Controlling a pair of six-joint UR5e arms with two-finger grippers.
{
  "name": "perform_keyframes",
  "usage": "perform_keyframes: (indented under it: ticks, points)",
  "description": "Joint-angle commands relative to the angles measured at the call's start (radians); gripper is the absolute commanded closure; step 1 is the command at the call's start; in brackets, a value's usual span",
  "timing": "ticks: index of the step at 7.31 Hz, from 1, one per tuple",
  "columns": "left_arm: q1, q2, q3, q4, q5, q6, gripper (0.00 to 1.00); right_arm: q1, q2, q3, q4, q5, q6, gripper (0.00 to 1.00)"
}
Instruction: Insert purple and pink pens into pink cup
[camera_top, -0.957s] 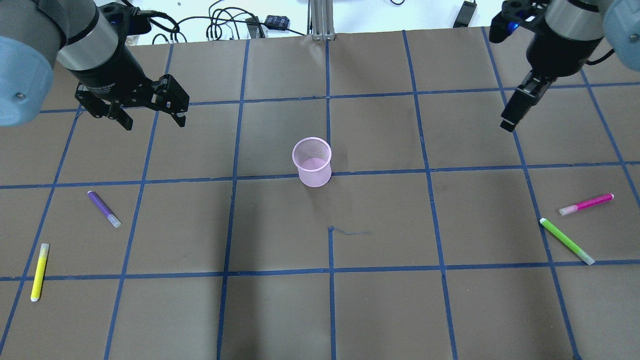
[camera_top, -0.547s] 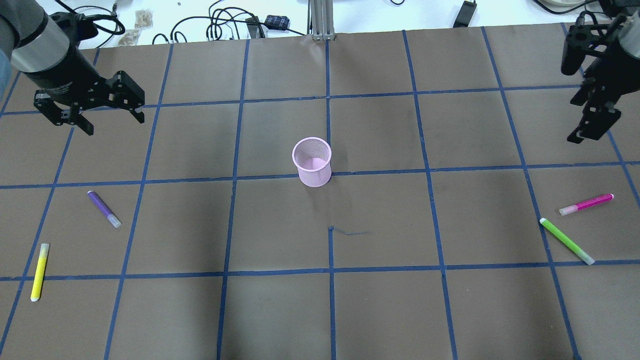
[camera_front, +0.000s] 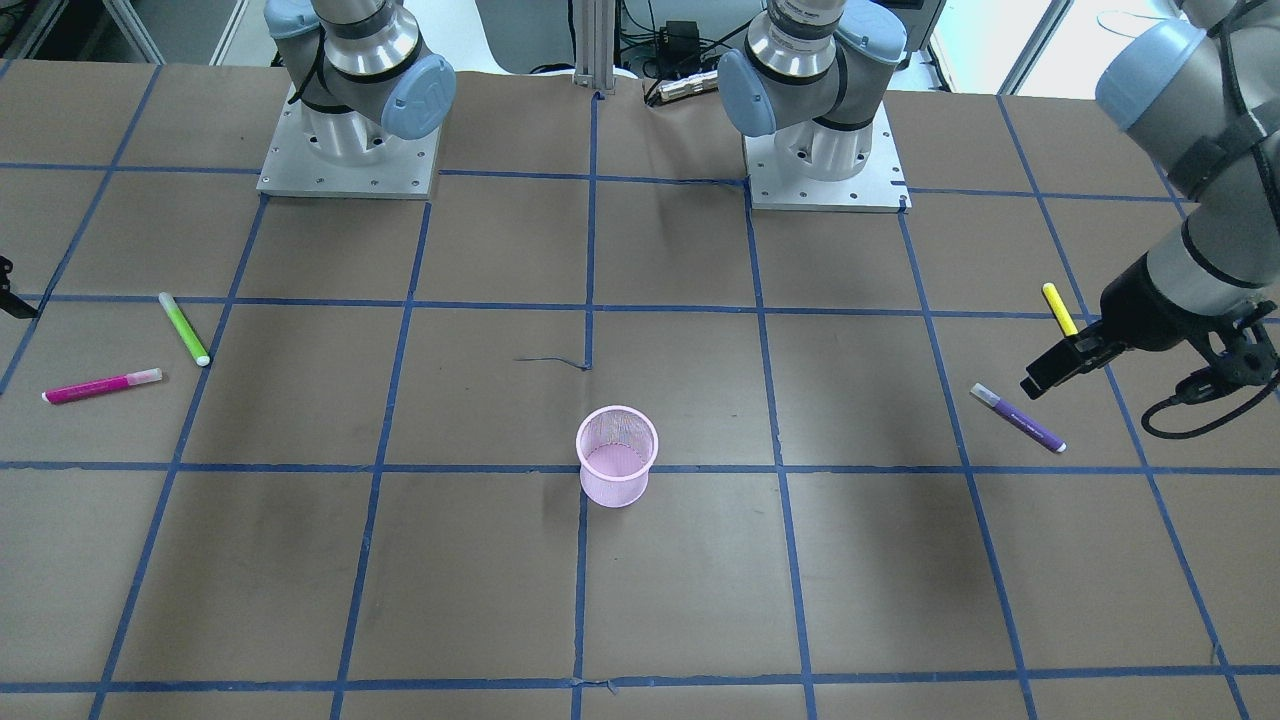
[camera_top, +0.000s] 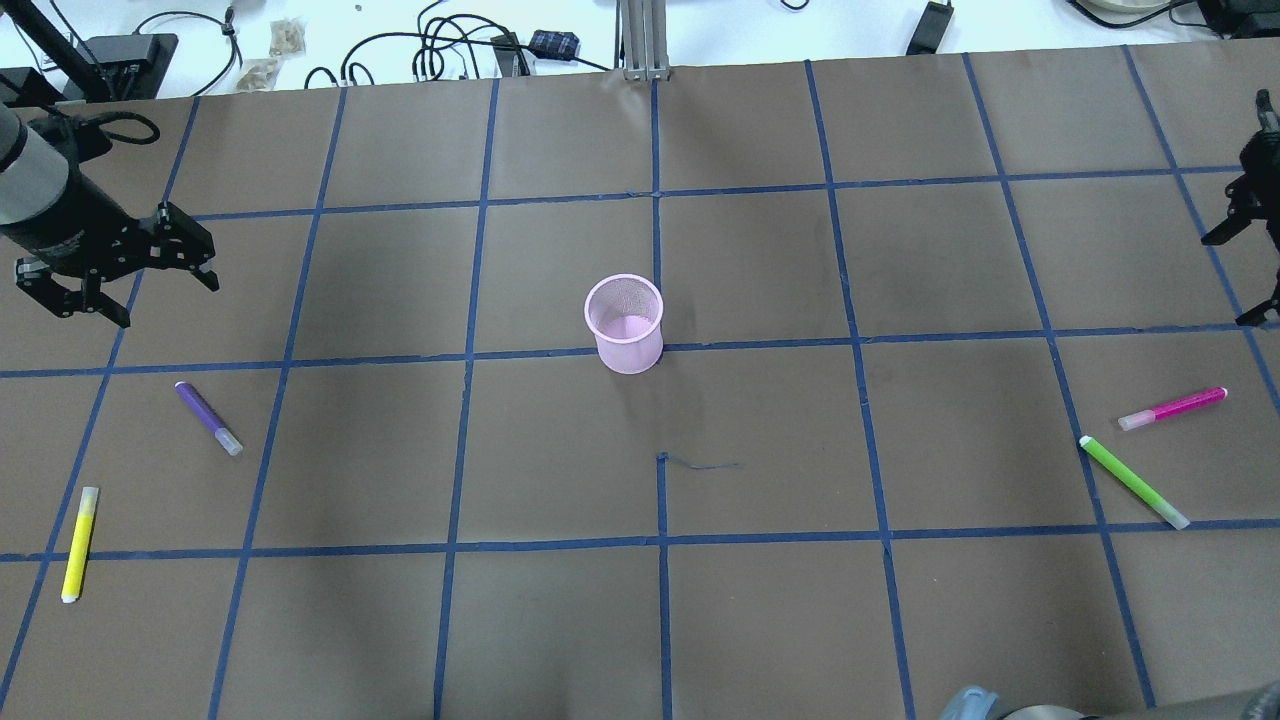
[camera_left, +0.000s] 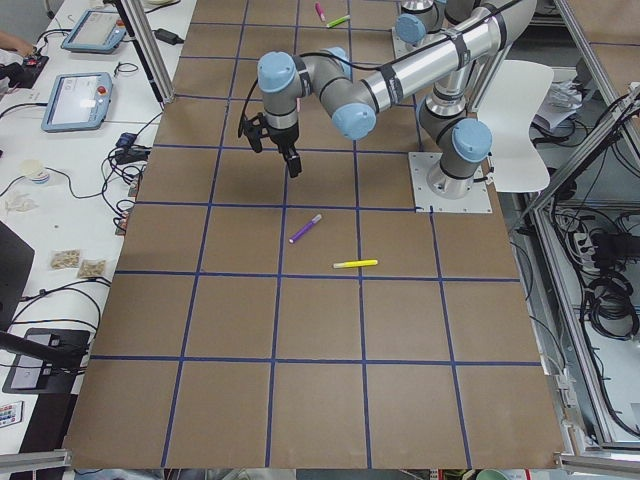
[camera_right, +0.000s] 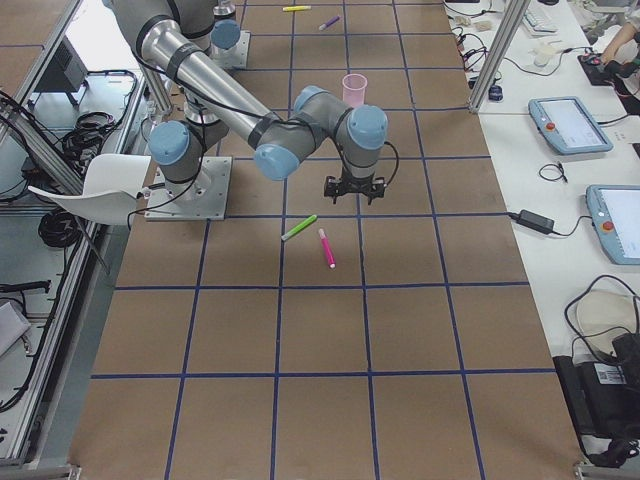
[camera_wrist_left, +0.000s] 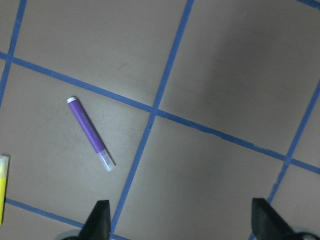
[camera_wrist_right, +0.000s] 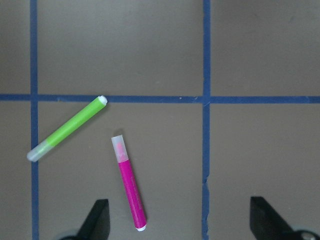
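Nearest row on the desk (camera_top: 760, 620): yellow pen (camera_top: 79, 543) far left, green pen (camera_top: 1133, 481) far right. Next row out: purple pen (camera_top: 208, 418) lying flat at left; pink pen (camera_top: 1172, 407) lying flat at right, near the green pen, not touching it. Pink cup (camera_top: 625, 325) upright at mid-desk, well apart from both. Farthest: left gripper (camera_wrist_left: 181, 222) and right gripper (camera_wrist_right: 180, 220), both above the desk, fingers spread wide.

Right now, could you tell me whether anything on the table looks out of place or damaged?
Only a small thing: the blue tape line stops short of the upright pink cup, leaving a gap, and a thin strand trails sideways from its end. Nothing is spilled or tipped.
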Motion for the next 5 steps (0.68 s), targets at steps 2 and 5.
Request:
perform_keyframes:
  ticks: [2, 5]
  points:
    - [0.130, -0.096, -0.036, 0.103, 0.009, 0.060, 0.00, -0.119, 0.146, 0.055, -0.075, 0.005, -0.391, 0.00]
    - [0.155, -0.176, -0.046, 0.200, 0.009, 0.073, 0.00, -0.125, 0.221, 0.062, -0.165, 0.007, -0.499, 0.00]
